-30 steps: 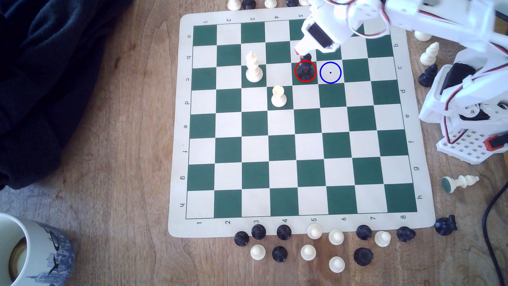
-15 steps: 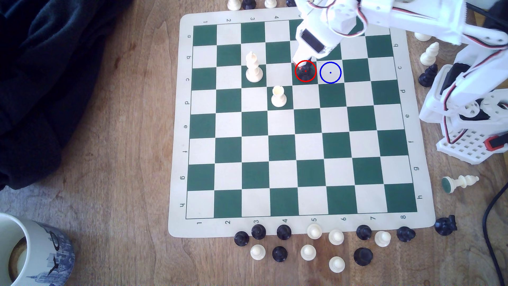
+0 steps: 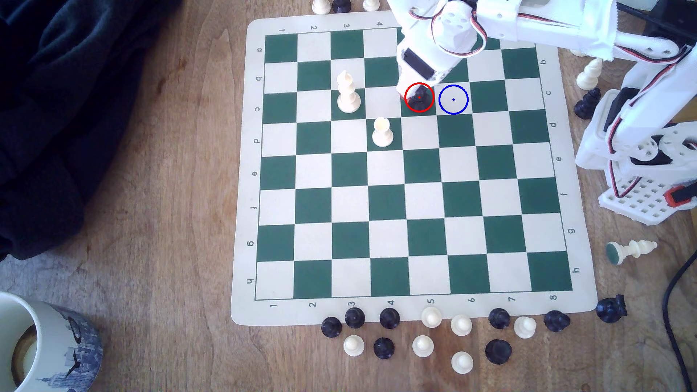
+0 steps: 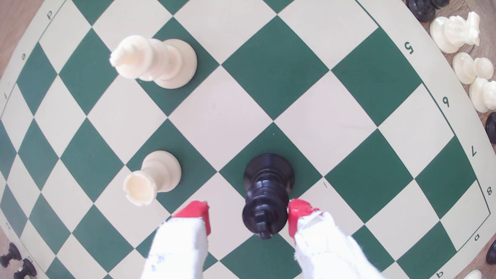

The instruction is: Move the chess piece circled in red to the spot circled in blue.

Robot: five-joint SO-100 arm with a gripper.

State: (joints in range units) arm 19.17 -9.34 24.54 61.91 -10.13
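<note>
The chess piece (image 3: 420,99), tall and glossy black, stands upright on a green square inside the red circle; my arm hides its head in the exterior view. One square toward the exterior view's right lies the spot (image 3: 453,99), a cream square ringed in blue. My gripper (image 3: 412,92) has come down over the piece. In the wrist view the gripper (image 4: 247,214) is open, with the crowned head of the chess piece (image 4: 265,206) between its red fingertips (image 4: 194,213). One tip sits against the head and the other stands well apart.
Two tall cream pieces (image 3: 347,94) (image 3: 382,132) stand on the board toward the exterior view's left of the gripper. Several pawns (image 3: 422,345) line the board's near edge. A mug (image 3: 41,346), dark cloth (image 3: 56,113) and the arm's base (image 3: 641,169) flank the board.
The arm has lowered. The gripper now covers the black piece's head, which showed below the fingers a second ago. The piece has not moved.
</note>
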